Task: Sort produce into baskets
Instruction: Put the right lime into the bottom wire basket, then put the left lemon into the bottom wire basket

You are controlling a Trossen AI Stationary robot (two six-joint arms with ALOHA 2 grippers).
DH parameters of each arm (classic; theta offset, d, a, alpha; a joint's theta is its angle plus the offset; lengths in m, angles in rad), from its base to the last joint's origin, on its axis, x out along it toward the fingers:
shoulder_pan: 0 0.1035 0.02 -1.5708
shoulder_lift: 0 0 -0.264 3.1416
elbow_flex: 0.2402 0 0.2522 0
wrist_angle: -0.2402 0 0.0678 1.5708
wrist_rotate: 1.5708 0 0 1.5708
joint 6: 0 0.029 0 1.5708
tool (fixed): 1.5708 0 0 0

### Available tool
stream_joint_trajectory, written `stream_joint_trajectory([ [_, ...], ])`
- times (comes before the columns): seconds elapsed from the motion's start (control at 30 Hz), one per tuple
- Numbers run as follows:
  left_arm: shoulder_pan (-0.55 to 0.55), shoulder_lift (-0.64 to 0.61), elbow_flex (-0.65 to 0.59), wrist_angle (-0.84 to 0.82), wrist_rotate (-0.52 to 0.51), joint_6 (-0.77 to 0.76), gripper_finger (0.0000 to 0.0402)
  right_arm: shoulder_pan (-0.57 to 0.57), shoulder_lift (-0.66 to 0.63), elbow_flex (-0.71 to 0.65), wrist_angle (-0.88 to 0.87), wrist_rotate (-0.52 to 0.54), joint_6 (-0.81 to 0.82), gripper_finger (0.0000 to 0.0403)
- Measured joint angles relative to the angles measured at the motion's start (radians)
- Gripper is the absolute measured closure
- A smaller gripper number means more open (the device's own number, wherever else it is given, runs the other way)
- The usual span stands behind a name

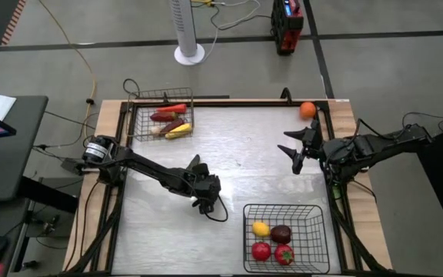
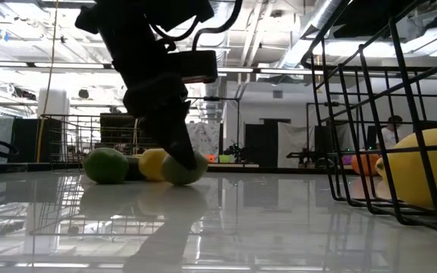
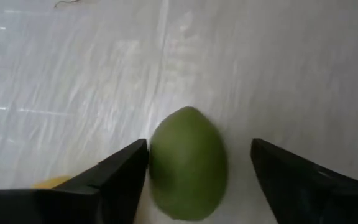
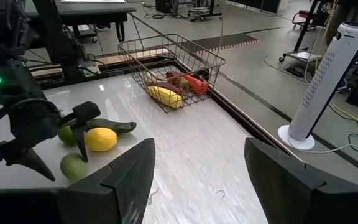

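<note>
My left gripper (image 1: 204,201) is low over the table's middle, open, with its fingers on either side of a round green fruit (image 3: 188,165) that rests on the table. This fruit also shows in the low view (image 2: 186,169) and the right wrist view (image 4: 73,165). Beside it lie a yellow lemon (image 4: 100,139), a second green fruit (image 4: 67,134) and a long dark green piece (image 4: 117,127). My right gripper (image 1: 292,150) is open and empty, raised at the table's right. An orange fruit (image 1: 308,109) lies at the far right corner. My left gripper comes at the green fruit from above, slanting down, one finger on each side of it. One finger (image 3: 126,168) stands right at the fruit's side (image 3: 155,163); whether it touches, I cannot tell. The other finger (image 3: 278,168) is clear of it. The fruit rests on the table.
The grey wire basket (image 1: 139,115) at the far left holds long red, maroon and yellow pieces. The black wire basket (image 1: 314,211) at the near right holds a yellow, a maroon and two red pieces. A cable (image 1: 220,214) loops in the air at my left gripper.
</note>
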Motion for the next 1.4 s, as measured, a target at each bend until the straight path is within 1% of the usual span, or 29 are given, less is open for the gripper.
stream_joint_trajectory([
  [0.2,0.000,-0.003,0.005,-0.007,0.006,0.033,0.0204,0.000,0.000,0.000,0.000,0.000,0.000,0.0127],
  [0.33,0.007,-0.029,0.069,-0.061,0.005,0.067,0.0248,0.000,0.000,0.000,0.000,0.001,0.000,0.0127],
  [0.47,0.010,-0.087,0.150,-0.052,0.005,0.102,0.0262,0.000,0.000,0.000,0.000,0.002,0.000,0.0127],
  [0.57,0.008,-0.128,0.190,0.038,0.031,0.107,0.0261,0.000,0.000,0.000,0.000,0.002,0.000,0.0127],
  [0.7,-0.001,-0.144,0.196,0.266,0.161,0.096,0.0258,0.000,0.000,0.000,0.000,0.002,0.000,0.0127],
  [0.8,-0.012,-0.110,0.196,0.403,0.202,0.061,0.0257,0.000,0.000,0.000,0.000,0.001,0.000,0.0127],
  [0.97,-0.032,-0.028,0.195,0.513,0.246,0.003,0.0257,0.000,0.000,0.000,-0.001,0.001,0.000,0.0127],
  [1.07,-0.048,0.018,0.209,0.521,0.288,-0.018,0.0246,0.000,0.000,0.000,-0.001,0.001,-0.001,0.0127],
  [1.2,-0.068,0.054,0.243,0.497,0.336,-0.018,0.0208,0.000,0.000,0.000,-0.001,0.001,-0.001,0.0127],
  [1.3,-0.075,0.052,0.279,0.424,0.332,0.030,0.0170,0.000,0.000,0.000,-0.001,0.001,-0.001,0.0127],
  [1.4,-0.074,0.041,0.329,0.267,0.300,0.083,0.0140,0.000,0.000,0.000,-0.001,0.001,0.000,0.0127],
])
